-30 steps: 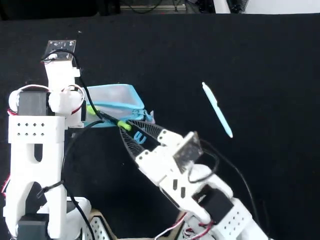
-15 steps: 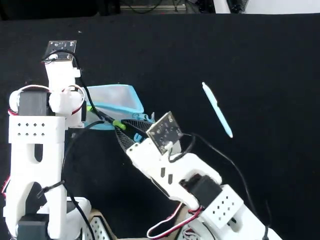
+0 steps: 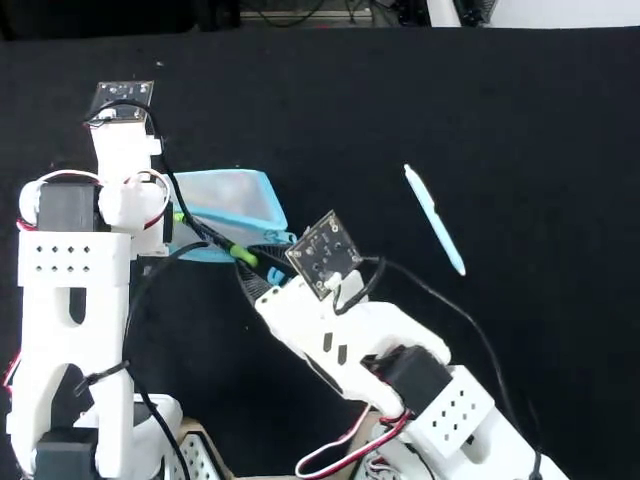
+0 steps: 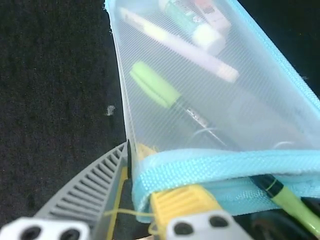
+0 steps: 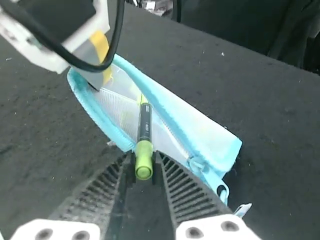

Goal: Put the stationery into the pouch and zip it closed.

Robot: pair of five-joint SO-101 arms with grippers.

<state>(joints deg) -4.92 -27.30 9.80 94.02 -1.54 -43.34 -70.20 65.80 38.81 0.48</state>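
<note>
A translucent pouch (image 3: 232, 195) with light-blue trim lies left of centre, its mouth open (image 5: 165, 125). My left gripper (image 3: 172, 226) is shut on the pouch's rim at one end (image 4: 135, 156), a yellow-taped finger (image 4: 182, 205) on one side and a grey one on the other. My right gripper (image 5: 143, 161) is shut on the tail of a green-and-black pen (image 5: 144, 135). The pen's front half is inside the pouch (image 4: 156, 86). An eraser (image 4: 205, 30) and a white pen (image 4: 175, 45) lie inside too. A light-blue pen (image 3: 435, 220) lies on the table to the right.
The black table (image 3: 520, 110) is bare around the light-blue pen. The pouch's zipper pull (image 5: 220, 191) hangs at the end nearer my right arm. The left arm's white body (image 3: 70, 300) stands along the left edge.
The right wrist has turned, and the green pen has stayed about where it was. The left arm has kept still on the rim.
</note>
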